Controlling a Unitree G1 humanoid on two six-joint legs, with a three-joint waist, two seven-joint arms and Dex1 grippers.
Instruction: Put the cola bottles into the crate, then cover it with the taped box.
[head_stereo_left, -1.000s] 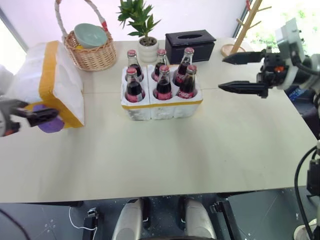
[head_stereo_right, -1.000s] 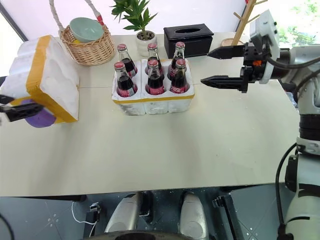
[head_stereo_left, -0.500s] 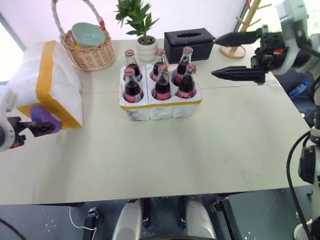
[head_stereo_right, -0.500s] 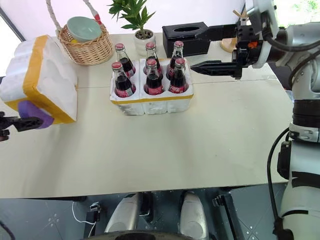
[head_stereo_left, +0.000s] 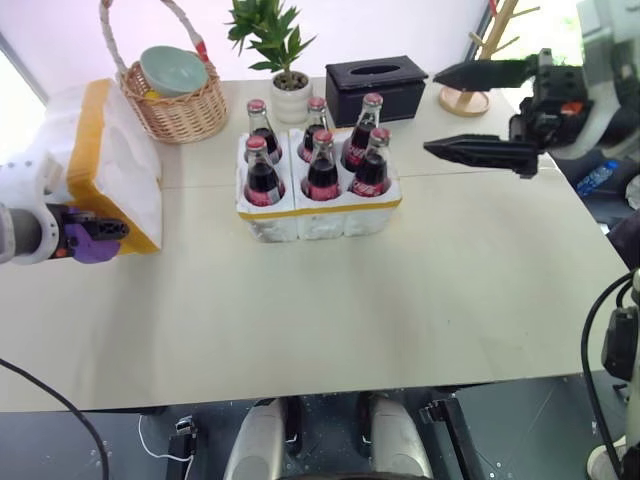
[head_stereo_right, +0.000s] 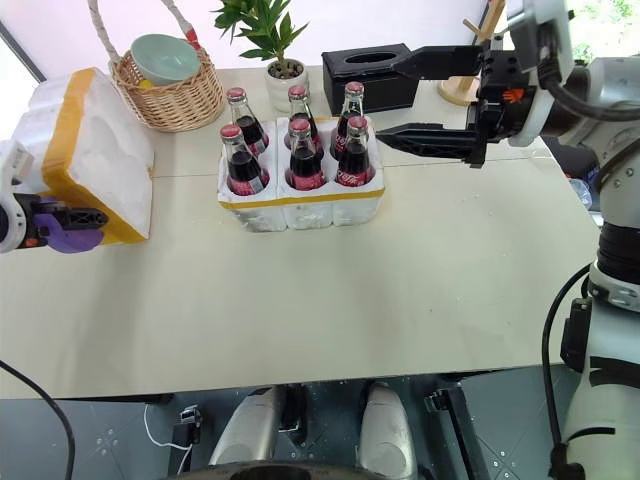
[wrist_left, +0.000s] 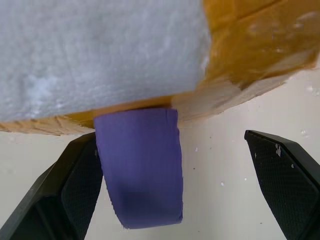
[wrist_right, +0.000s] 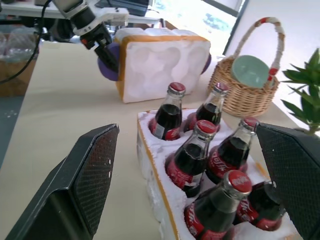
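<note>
Cola bottles (head_stereo_left: 322, 160) all six sitting in crate (head_stereo_left: 320, 208) mid-bench, so that part's done. Taped box (head_stereo_left: 105, 165) left, uncovered job. Left pincer (wrist_left: 175, 190) apart around purple disc (wrist_left: 140, 165); right pincer (head_stereo_left: 478, 112) apart, empty.

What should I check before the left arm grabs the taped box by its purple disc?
1. All six cola bottles seated in the crate: ok.
2. Left gripper open, fingers either side of the purple disc: ok.
3. Disc centred between the fingers: not ok, it sits against one finger.
4. Right gripper open, holding nothing: ok.
5. Right gripper clear of the bottle tops: ok, beside them.
6. Taped box wells facing the crate: ok, it lies on its side.
</note>
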